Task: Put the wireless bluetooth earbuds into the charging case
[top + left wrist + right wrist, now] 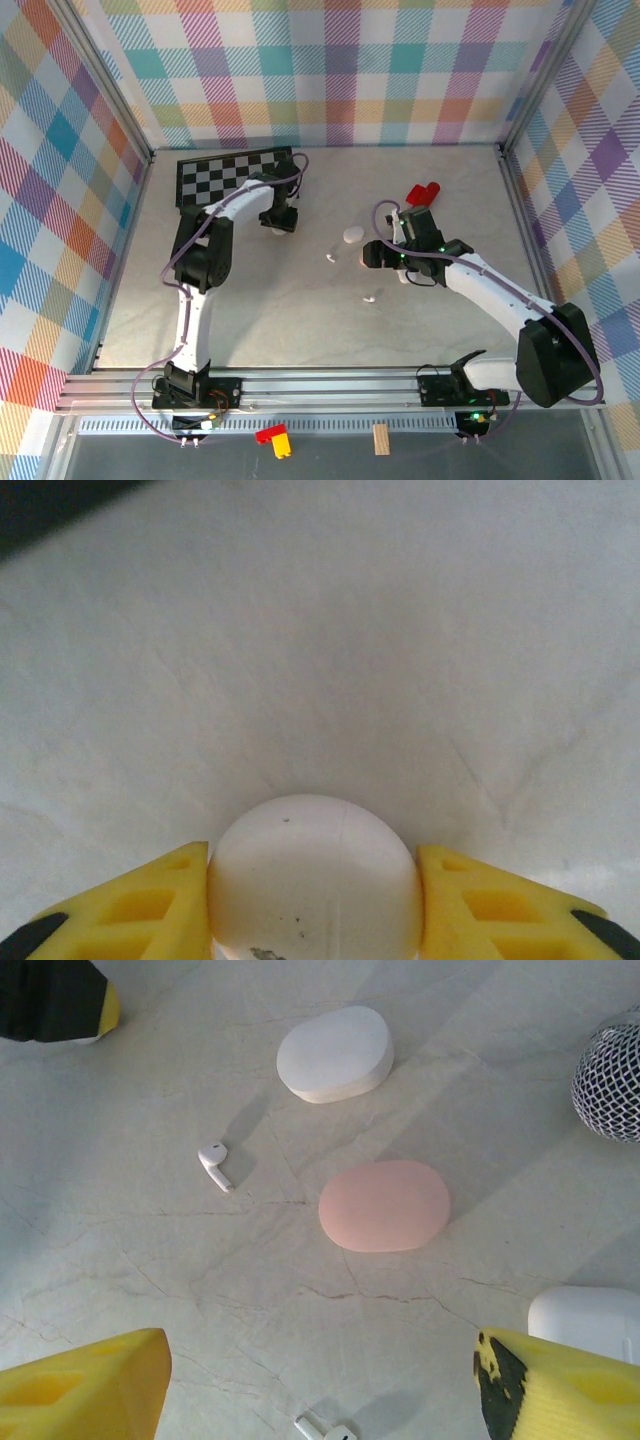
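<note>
The left tool point(313, 905) has its yellow fingers point(150, 900) pressed against both flanks of a round white case point(315, 830) at the bottom centre of the left wrist view; the grip reads as clamped on it. The right tool point(322, 1360) hovers over the worktop point(150, 1260) with jaws apart and nothing between them. Ahead of it lie one earbud point(213, 1163), left of centre with its stem pointing lower right, and a second earbud point(325, 1430) at the bottom edge. A pink case point(384, 1205) sits at centre and an oval white case point(335, 1053) above it, both closed. Judged handling: the earbuds look light, hard and glossy, and likely to skid or flick away. Pinching across the bulbous head, low to the worktop, seems safest. The left wrist view settles finger-to-case contact, which the arm hides from above. The right wrist view resolves stem direction, while the top view gives the overall layout
</note>
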Controlling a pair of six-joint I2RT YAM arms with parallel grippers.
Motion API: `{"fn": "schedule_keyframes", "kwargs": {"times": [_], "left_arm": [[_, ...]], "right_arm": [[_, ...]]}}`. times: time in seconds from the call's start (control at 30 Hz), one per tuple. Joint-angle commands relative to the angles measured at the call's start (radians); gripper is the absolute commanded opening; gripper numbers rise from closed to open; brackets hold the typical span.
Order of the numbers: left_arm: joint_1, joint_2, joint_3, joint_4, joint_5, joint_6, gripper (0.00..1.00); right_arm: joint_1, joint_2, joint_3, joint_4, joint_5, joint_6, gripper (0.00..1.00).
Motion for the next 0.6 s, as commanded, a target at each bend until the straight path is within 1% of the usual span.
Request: {"fn": "schedule_keyframes", "kwargs": {"times": [0.0, 0.07, 0.17, 0.3, 0.43, 0.57], "left_arm": [[0.012, -0.156, -0.136, 0.178, 0.082, -0.113, 0.39], [0.019, -0.243, -0.238, 0.289, 0.11, -0.194, 0.39], [0.021, -0.358, -0.378, 0.426, 0.122, -0.305, 0.39], [0.021, -0.497, -0.532, 0.57, 0.156, -0.44, 0.4], [0.021, -0.614, -0.666, 0.686, 0.241, -0.592, 0.4], [0.019, -0.723, -0.764, 0.728, 0.281, -0.71, 0.4]], "right_arm": [[0.006, -0.037, -0.016, 0.034, -0.029, -0.024, 0.79], [0.008, -0.05, -0.028, 0.067, -0.061, -0.026, 0.79], [0.01, -0.065, -0.052, 0.132, -0.117, -0.031, 0.79], [0.027, -0.075, -0.08, 0.221, -0.166, -0.037, 0.79], [0.086, -0.078, -0.112, 0.373, -0.17, -0.061, 0.8], [0.172, -0.046, -0.149, 0.579, -0.143, -0.11, 0.81]]}}
